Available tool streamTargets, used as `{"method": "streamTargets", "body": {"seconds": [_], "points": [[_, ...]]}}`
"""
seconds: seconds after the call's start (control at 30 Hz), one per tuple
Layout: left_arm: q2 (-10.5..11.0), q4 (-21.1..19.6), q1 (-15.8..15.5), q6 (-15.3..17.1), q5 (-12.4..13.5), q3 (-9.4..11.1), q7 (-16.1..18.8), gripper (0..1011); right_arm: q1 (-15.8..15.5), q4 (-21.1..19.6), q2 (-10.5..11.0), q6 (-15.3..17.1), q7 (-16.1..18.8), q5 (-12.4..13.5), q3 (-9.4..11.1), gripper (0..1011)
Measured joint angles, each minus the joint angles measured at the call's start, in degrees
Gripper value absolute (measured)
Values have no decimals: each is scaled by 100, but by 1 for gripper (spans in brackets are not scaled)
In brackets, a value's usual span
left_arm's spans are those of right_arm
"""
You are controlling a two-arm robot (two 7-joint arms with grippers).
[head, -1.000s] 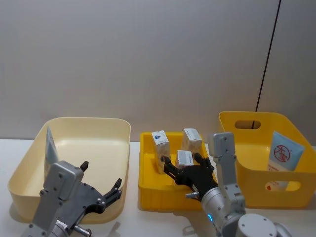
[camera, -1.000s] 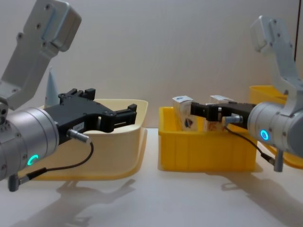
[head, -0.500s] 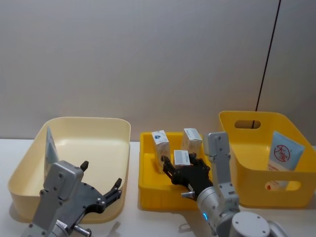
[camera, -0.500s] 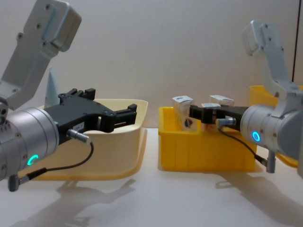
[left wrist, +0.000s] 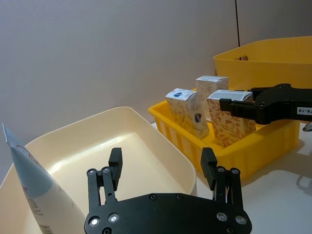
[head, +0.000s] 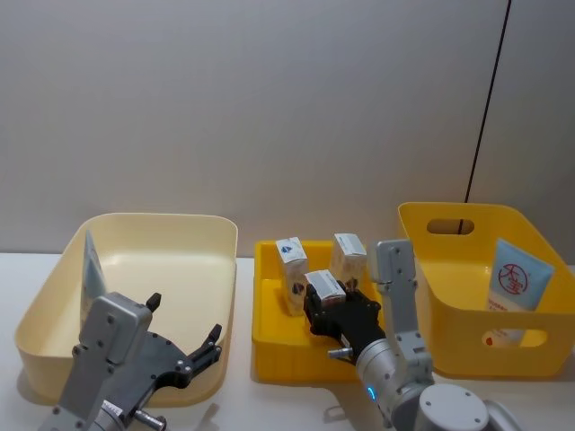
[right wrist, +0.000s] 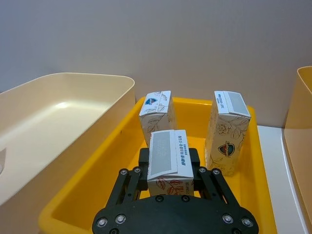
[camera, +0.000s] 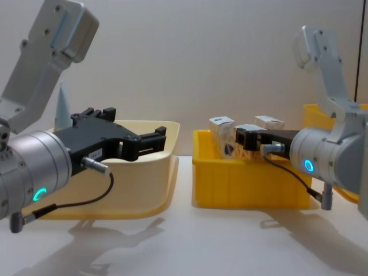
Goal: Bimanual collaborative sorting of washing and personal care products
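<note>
Right gripper (right wrist: 168,187) clamps a carton (right wrist: 168,161) (frame centre); neighbouring cartons (right wrist: 227,130) could topple if brushed; left gripper (left wrist: 163,168) wide.

Soft even indoor light, faint shadows under the arms, sharp focus

Robot body: two grey arms, black grippers.
Silver cylindrical wrists are ringed with a small cyan light; a thin black cable is looped under each. The left gripper (camera: 150,140) and right gripper (right wrist: 168,168) are built of black plates studded with silver screws.
</note>
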Motion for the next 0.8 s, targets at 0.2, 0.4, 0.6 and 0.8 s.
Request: {"method": "streamTargets", "body": {"seconds": [0.2, 0.4, 0.6, 0.8], "points": [[-1, 0, 0, 0, -1, 0, 0, 1003, -11, -49, 31, -73, 70, -12, 9, 451], [0, 0, 0, 0, 0, 0, 0, 1003, -23, -190, 109, -268, 193, -42, 20, 451], [0, 0, 0, 0, 0, 0, 0, 1004, -23, -377, 193, -503, 313, -77, 56, 451], [0, 0, 0, 0, 0, 0, 0, 1003, -12, -613, 284, -738, 403, -116, 129, 451]]}}
